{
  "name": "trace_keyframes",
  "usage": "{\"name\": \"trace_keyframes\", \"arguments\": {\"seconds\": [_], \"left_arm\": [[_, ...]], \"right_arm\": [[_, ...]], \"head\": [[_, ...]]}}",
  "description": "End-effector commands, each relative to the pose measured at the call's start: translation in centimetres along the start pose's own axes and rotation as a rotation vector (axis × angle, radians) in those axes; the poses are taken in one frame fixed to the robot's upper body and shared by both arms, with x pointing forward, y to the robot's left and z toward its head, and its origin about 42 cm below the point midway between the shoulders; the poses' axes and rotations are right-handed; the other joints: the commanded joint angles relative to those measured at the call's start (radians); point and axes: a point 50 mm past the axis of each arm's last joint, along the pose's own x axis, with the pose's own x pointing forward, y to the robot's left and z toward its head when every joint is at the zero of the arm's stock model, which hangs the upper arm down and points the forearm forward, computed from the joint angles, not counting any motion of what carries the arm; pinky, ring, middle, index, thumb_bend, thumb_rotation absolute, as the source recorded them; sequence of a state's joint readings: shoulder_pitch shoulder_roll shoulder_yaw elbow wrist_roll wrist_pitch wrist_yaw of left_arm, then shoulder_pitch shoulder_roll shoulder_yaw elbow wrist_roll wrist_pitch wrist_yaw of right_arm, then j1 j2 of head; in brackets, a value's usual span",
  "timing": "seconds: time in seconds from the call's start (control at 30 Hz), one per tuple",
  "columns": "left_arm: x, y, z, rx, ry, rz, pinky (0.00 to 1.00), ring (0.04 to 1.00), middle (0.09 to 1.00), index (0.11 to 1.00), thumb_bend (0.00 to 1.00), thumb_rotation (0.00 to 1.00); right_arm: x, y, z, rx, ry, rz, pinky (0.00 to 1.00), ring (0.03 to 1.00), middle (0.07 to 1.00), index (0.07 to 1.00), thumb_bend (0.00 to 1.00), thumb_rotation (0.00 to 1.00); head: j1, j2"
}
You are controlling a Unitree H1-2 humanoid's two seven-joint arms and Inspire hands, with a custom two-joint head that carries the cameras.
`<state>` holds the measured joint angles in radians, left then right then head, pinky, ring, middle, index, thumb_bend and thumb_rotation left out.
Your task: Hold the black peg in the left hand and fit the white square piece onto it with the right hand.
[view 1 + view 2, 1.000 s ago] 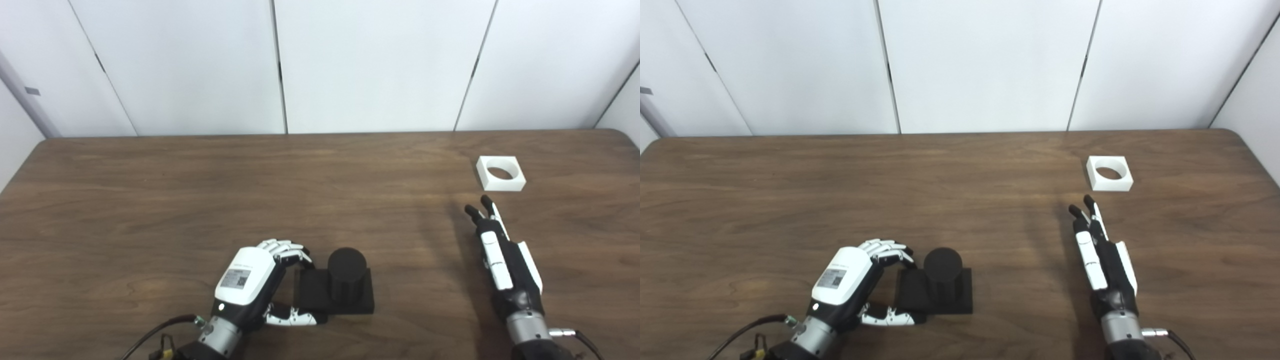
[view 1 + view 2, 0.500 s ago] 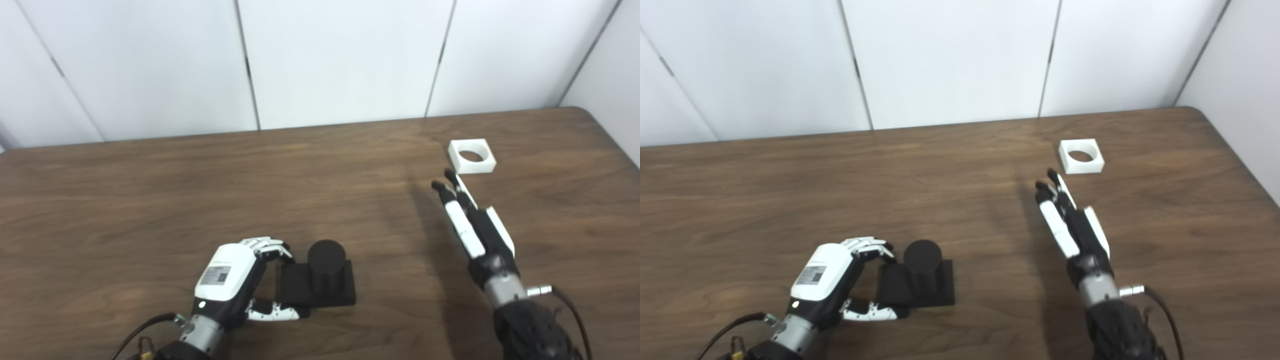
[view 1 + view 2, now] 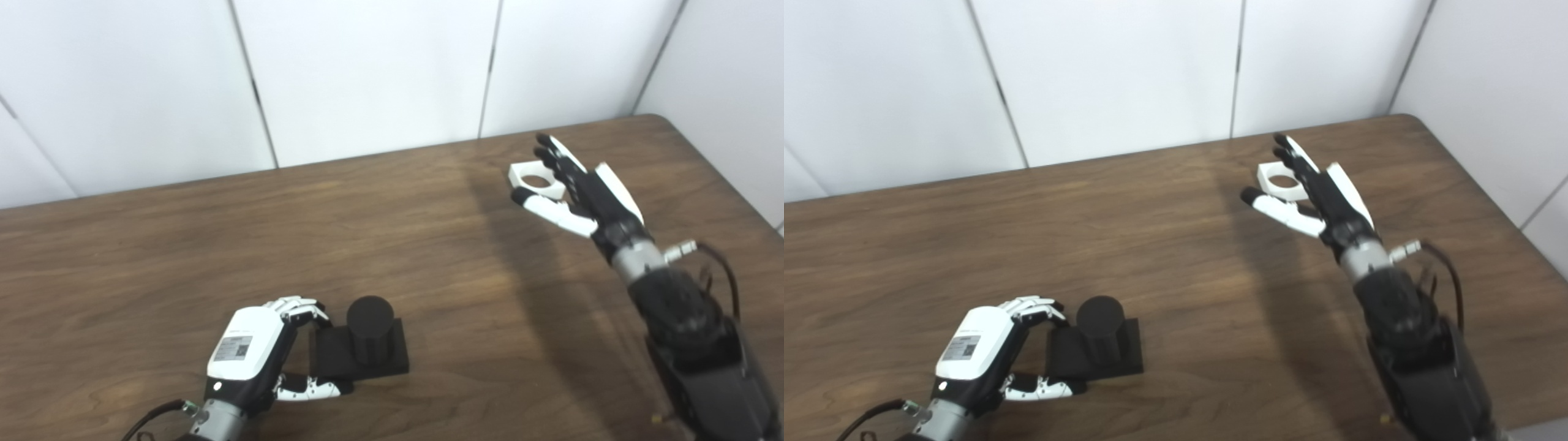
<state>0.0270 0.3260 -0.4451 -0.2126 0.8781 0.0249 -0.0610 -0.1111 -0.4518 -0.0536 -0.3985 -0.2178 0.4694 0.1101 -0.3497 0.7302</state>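
**At the worktop: peg gripped, square piece not yet picked up**

Near the front edge of the worktop (image 3: 153, 257), the left hand (image 3: 257, 355) clasps the black peg (image 3: 367, 343) by its base. Far right, the right hand (image 3: 576, 190) hovers spread and empty over the white square piece (image 3: 531, 179), which lies flat. Grasping and fitting remain.

Brown wooden table (image 3: 153, 257); black peg (image 3: 367, 343) near front; white square piece (image 3: 534, 181) far right.

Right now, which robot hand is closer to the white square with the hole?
The right hand. It is open right at the white square piece, partly covering it. The left hand is far off at the table's near side, around the black peg base.
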Motion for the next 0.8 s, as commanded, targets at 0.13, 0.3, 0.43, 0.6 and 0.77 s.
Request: {"name": "trace_keyframes", "arguments": {"seconds": [0.13,0.3,0.43,0.6,0.77], "left_arm": [[-2.2,-2.3,-1.8,0.028,0.073,-0.162,0.71,0.801,0.764,0.486,0.52,0.04],[-2.3,-2.4,-1.8,0.028,0.073,-0.163,0.71,0.795,0.757,0.486,0.52,0.04],[-2.4,-2.5,-1.9,0.030,0.071,-0.163,0.71,0.794,0.755,0.486,0.52,0.04],[-2.5,-2.6,-2.0,0.020,0.072,-0.159,0.71,0.796,0.756,0.486,0.52,0.04],[-2.6,-2.8,-2.2,0.022,0.074,-0.158,0.72,0.796,0.755,0.486,0.52,0.04]], "right_arm": [[4.1,-3.7,1.7,-0.292,-0.015,-0.002,0.91,0.961,0.962,0.990,0.77,0.58],[6.5,-4.9,2.4,-0.407,0.005,0.024,0.88,0.995,0.962,0.948,0.83,0.34],[8.1,-5.5,2.8,-0.519,0.023,0.050,0.92,1.000,0.966,0.943,0.89,0.29],[10.2,-6.5,3.3,-0.671,0.103,0.132,1.00,1.000,0.998,0.948,0.94,0.24],[11.7,-6.8,3.6,-0.786,0.164,0.187,1.00,1.000,1.000,0.927,1.00,0.21]], "head": [[-0.011,-0.018],[-0.026,-0.036],[-0.032,-0.042],[-0.034,-0.052],[-0.032,-0.061]]}}
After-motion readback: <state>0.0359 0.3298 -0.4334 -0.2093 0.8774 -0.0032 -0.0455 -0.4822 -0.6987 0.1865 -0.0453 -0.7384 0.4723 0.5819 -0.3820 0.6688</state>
